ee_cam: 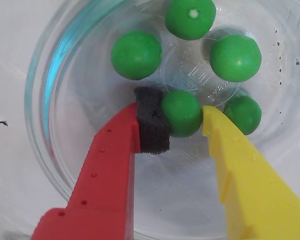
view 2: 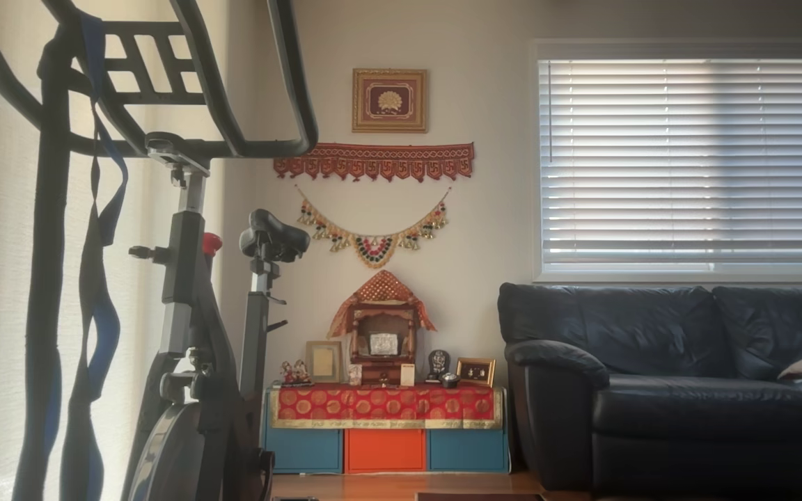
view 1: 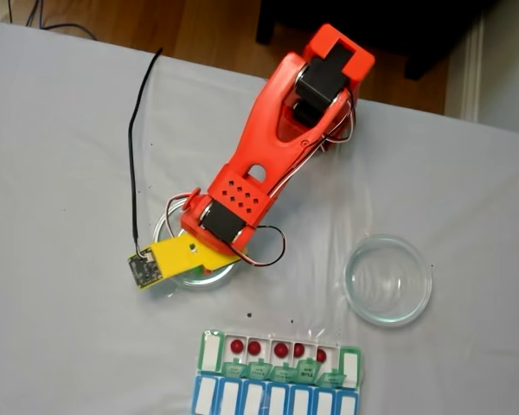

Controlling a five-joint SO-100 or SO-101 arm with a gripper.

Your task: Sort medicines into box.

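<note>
Wrist view: gripper (ee_cam: 182,117) down inside a clear glass dish (ee_cam: 45,150), narrowed around one green pill (ee_cam: 181,113). Red finger (ee_cam: 107,175) on the left with a black foam pad (ee_cam: 152,127) pressed to the pill's left side; yellow finger (ee_cam: 242,175) touching its right side. Pill low in the dish; cannot tell whether resting on the glass or raised. Four more green pills loose in the same dish: one upper left (ee_cam: 136,55), one at the top edge (ee_cam: 190,18), one upper right (ee_cam: 235,57), one just right of the yellow fingertip (ee_cam: 244,114).

Fixed view: orange arm (view 1: 277,147) reaching down-left across a white table (view 1: 60,156), gripper (view 1: 186,259) over the left dish (view 1: 162,223), mostly covering it. Second glass dish (view 1: 388,279) to the right, well apart. Box (view 1: 278,376) at the bottom edge, below and between the two dishes. Five red pills (view 1: 280,350) in its upper row, in neighbouring compartments, green lids folded down just below them, blue row underneath. Black cable (view 1: 137,147) running from the wrist camera board up the table.

Other view: room with exercise bike (view 2: 192,334), black sofa (view 2: 672,390), small shrine (view 2: 381,334) against the wall.
</note>
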